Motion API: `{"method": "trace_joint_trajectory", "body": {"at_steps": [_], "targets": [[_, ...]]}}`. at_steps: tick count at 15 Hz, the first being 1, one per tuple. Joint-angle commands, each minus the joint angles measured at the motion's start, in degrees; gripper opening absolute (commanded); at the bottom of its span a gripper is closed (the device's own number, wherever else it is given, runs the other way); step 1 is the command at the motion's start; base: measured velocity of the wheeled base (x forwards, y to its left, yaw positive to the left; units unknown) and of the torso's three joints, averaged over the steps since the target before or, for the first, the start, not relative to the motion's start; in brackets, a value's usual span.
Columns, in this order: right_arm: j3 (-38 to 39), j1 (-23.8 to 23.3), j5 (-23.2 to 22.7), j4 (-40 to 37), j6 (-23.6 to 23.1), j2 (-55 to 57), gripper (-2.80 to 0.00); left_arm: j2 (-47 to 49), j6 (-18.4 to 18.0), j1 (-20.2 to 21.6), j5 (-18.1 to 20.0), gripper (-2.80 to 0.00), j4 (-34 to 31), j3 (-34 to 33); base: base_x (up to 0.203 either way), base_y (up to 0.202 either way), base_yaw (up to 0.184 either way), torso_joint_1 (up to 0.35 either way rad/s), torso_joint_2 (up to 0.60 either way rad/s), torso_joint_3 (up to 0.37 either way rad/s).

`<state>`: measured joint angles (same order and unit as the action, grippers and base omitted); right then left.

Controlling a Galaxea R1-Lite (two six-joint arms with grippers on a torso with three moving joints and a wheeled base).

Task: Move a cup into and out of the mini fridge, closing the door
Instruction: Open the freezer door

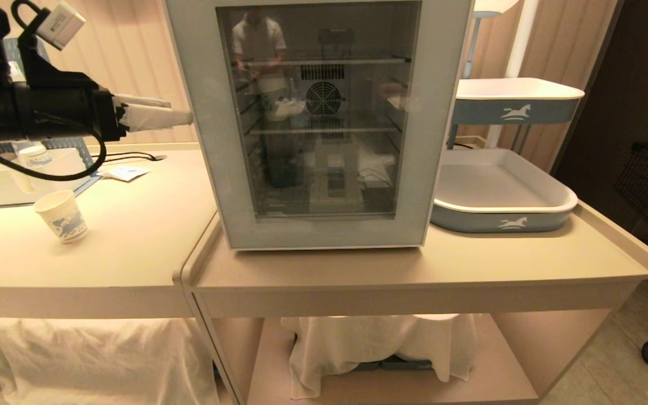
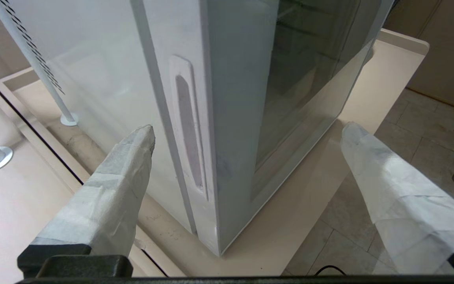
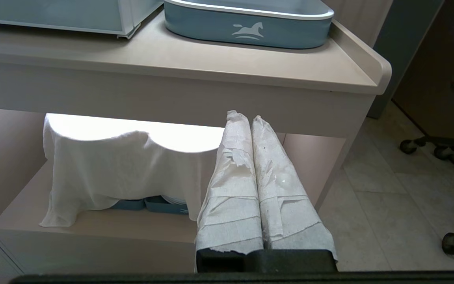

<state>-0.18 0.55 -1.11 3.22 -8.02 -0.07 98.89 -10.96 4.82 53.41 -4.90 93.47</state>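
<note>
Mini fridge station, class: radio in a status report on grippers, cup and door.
Left gripper open at door edge, mini fridge shut. Right gripper shut, parked low. Cup on counter, untouched. Nothing blocking.

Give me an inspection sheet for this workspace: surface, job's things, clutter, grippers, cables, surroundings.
Surface: beige counter.
Job's things: cup upright on the counter, left of the mini fridge; door shut.
Clutter: blue-and-white tray right of the fridge; paper slip.
Grippers: left gripper open, at the fridge's left front edge; right gripper shut, parked low before the shelf.
Cables: black cable behind the cup.
Surroundings: white cloths on lower shelves.
</note>
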Motion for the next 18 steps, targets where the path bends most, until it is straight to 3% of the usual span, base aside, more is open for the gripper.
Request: {"method": "trace_joint_trajectory", "body": {"at_steps": [1, 10, 18], "targets": [[0.01, 0.07, -0.03, 0.03, -0.06, -0.01, -2.80, 0.43, 0.41, -0.54, 0.38, 0.00, -0.17, 0.29, 0.000, 0.000, 0.000, 0.000, 0.00, 0.000], [0.01, 0.07, -0.03, 0.03, -0.06, -0.01, -2.80, -1.86, 1.12, -4.39, 0.38, 0.00, -0.28, -1.55, 0.000, 0.000, 0.000, 0.000, 0.00, 0.000], [0.01, 0.07, -0.03, 0.03, -0.06, -0.01, -2.80, 0.04, 0.95, -5.17, 0.21, 0.00, 0.55, -1.53, 0.000, 0.000, 0.000, 0.000, 0.00, 0.000]]}}
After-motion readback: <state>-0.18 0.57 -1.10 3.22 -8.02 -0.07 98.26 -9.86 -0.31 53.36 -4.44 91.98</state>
